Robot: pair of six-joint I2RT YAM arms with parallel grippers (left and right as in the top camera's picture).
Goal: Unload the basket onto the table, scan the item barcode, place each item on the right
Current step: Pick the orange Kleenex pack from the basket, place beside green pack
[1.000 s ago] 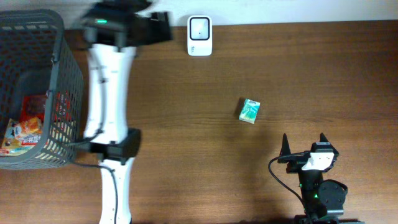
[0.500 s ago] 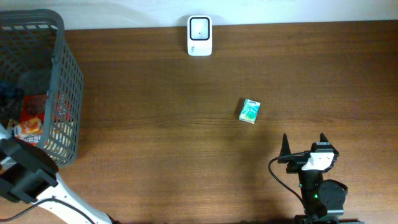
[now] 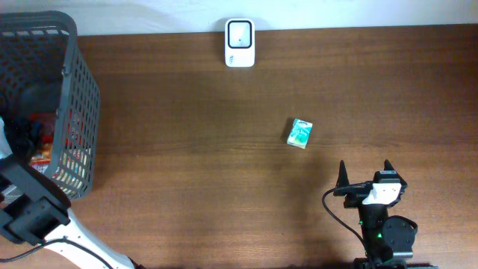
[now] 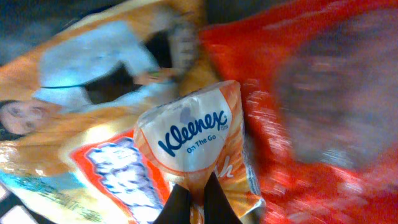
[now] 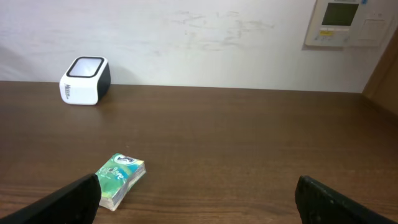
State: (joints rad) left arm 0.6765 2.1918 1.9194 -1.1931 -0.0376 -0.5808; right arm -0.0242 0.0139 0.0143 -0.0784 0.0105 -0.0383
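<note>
Swung down into the grey basket (image 3: 71, 90) at far left, my left claw (image 4: 198, 202) now pinches shut on the wrapper of the orange Kleenex pack (image 4: 193, 140), so it looks ready to lift toward the white scanner (image 3: 240, 42), while my right claw (image 3: 365, 170) waits wide open, empty.

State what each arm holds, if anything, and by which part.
Left fingers pinch the tissue pack by the wrapper edge nearest the camera. Right fingers open, holding nothing.
</note>
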